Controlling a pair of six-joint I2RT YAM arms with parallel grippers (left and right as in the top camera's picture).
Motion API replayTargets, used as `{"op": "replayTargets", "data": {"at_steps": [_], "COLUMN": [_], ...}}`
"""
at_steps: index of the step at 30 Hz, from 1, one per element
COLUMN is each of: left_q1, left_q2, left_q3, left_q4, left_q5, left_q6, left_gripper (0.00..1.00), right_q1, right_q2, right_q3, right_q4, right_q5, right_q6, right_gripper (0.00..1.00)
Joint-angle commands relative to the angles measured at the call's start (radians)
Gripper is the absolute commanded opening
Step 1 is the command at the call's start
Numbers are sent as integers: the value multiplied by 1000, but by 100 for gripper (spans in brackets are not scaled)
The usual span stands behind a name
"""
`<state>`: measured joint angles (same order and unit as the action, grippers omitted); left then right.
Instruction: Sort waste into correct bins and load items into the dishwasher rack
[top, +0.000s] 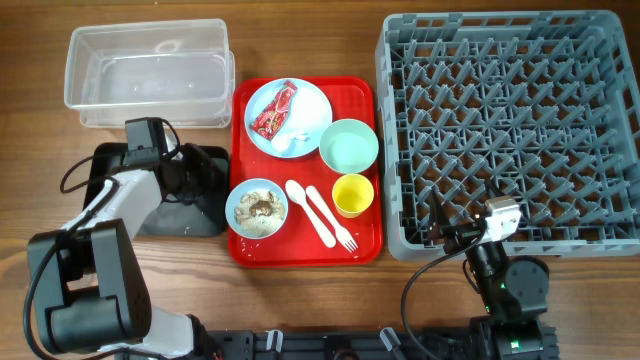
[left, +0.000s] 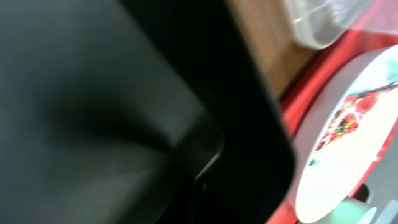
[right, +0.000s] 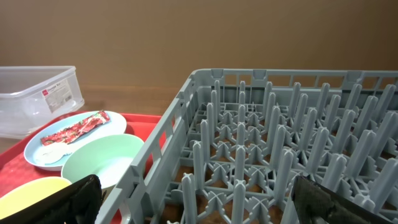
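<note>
The red wrapper with a white scrap lies on the pale blue plate. A pale blue bowl holds beige food leftovers. The mint bowl, yellow cup, white spoon and fork lie on the red serving tray. The clear tub stands at the back left, with the black tray in front of it. My left gripper is low over the black tray, its fingers lost against the black. My right gripper is open and empty at the grey rack's front edge.
The red serving tray sits between the black tray and the rack. In the left wrist view the black tray fills most of the frame, with the plate and tub at the right. Bare wooden table shows along the front.
</note>
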<state>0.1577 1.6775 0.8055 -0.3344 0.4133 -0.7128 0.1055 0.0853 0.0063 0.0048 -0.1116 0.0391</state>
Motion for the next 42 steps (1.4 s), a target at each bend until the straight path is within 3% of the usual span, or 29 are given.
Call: {"op": "replayTargets", "data": {"at_steps": [1, 7, 21, 23, 25, 27, 30, 32, 34, 36, 38, 42], "left_q1": [-5, -5, -4, 0, 9, 9, 9, 8, 3, 3, 3, 4], "left_q2": [11, 11, 11, 6, -18, -61, -103, -108, -98, -59, 45, 505], "left_q3": [-3, -3, -3, 13, 77, 212, 423, 562, 622, 676, 830, 1485], "left_q4": [-110, -229, -231, -236, -306, -461, -561, -519, -369, -327, -389, -808], "left_q5": [-2, -21, 68, 52, -53, -246, -375, -378, -352, -354, -347, -274], "left_q6": [48, 106, 104, 107, 108, 134, 140, 160, 212, 241, 262, 354], "left_gripper": [4, 4, 4, 4, 4, 6, 6, 4, 4, 4, 4, 4], "right_q1": [-2, -2, -2, -2, -2, -2, -2, -2, -2, -2, -2, -2], "right_q2": [-4, -3, -4, -3, -4, -4, -4, -4, -3, -4, -4, -4], "right_q3": [-1, -1, -1, -1, -1, -1, -1, -1, -1, -1, -1, -1], "right_q4": [3, 3, 3, 3, 3, 3, 3, 3, 3, 3, 3, 3], "right_q5": [-10, -10, -10, -10, -10, -10, -10, -10, -10, -10, -10, -10], "right_q6": [-6, -7, -6, -6, -6, -7, -6, -7, -7, -6, -6, -6], "right_gripper": [100, 100, 100, 100, 100, 100, 100, 100, 100, 100, 100, 100]}}
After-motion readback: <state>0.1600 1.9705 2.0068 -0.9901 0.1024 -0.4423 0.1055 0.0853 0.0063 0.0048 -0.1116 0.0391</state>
